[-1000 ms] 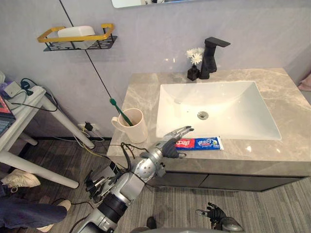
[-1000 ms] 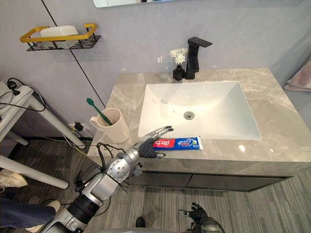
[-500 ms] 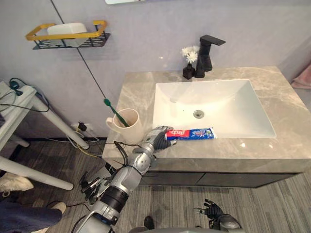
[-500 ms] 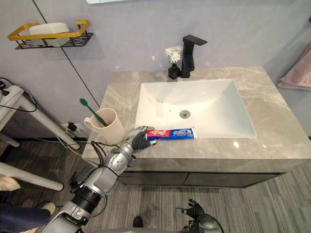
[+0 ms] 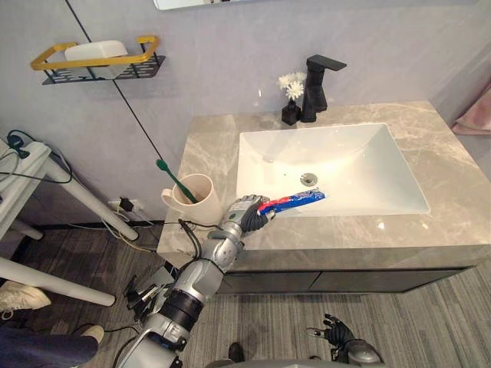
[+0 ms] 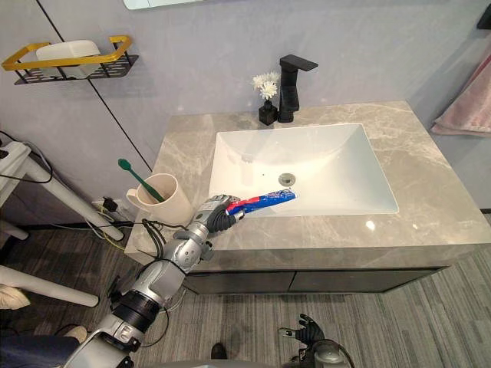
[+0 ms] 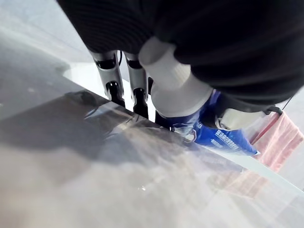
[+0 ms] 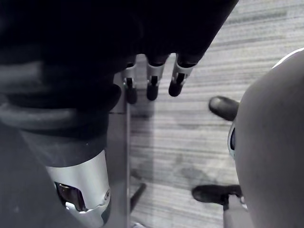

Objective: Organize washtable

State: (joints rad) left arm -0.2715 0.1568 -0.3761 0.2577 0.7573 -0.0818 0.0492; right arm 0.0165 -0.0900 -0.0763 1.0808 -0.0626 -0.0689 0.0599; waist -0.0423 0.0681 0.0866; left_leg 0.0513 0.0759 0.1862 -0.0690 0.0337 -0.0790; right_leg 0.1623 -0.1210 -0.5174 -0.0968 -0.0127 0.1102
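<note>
Grasp check: toothpaste tube (image 5: pixel 295 201) in the left hand (image 5: pixel 244 212), at the counter (image 5: pixel 453 230) front.
The tube's near end was clamped in the hand's curled fingers and held off the stone. Its long axis ran away from the hand toward the robot's right, free end over the sink (image 5: pixel 399 184) front rim. The cup (image 5: pixel 196 198) with the toothbrush (image 5: pixel 173 177) stood just beside the hand on the opposite side — probably the target, so the tube would need swinging round. The right hand (image 5: pixel 337 335) hung low, fingers relaxed — well apart.
</note>
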